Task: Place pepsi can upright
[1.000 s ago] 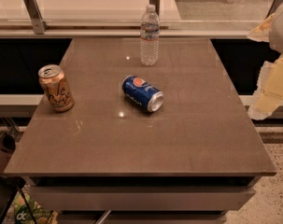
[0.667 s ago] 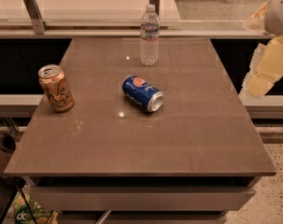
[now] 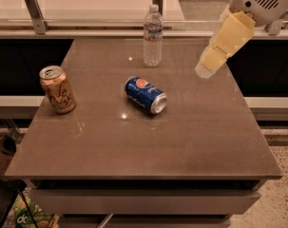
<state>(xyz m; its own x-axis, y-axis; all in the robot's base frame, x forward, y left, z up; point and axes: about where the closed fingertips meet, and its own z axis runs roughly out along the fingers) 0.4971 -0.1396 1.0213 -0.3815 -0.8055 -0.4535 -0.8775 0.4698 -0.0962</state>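
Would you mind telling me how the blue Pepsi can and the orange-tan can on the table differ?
Pose: the pepsi can lies on its side, while the orange-tan can stands upright. Colour: the pepsi can is dark blue; the orange-tan can is tan. Place: the pepsi can sits near the table's middle, the orange-tan can near its left edge. Both are drink cans. The gripper hangs over the table's right side, touching neither.

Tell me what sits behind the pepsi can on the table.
A water bottle stands upright behind the pepsi can, apart from it, near the rear edge of the table. The end effector hovers above the table's right rear. The can's far side is hidden.
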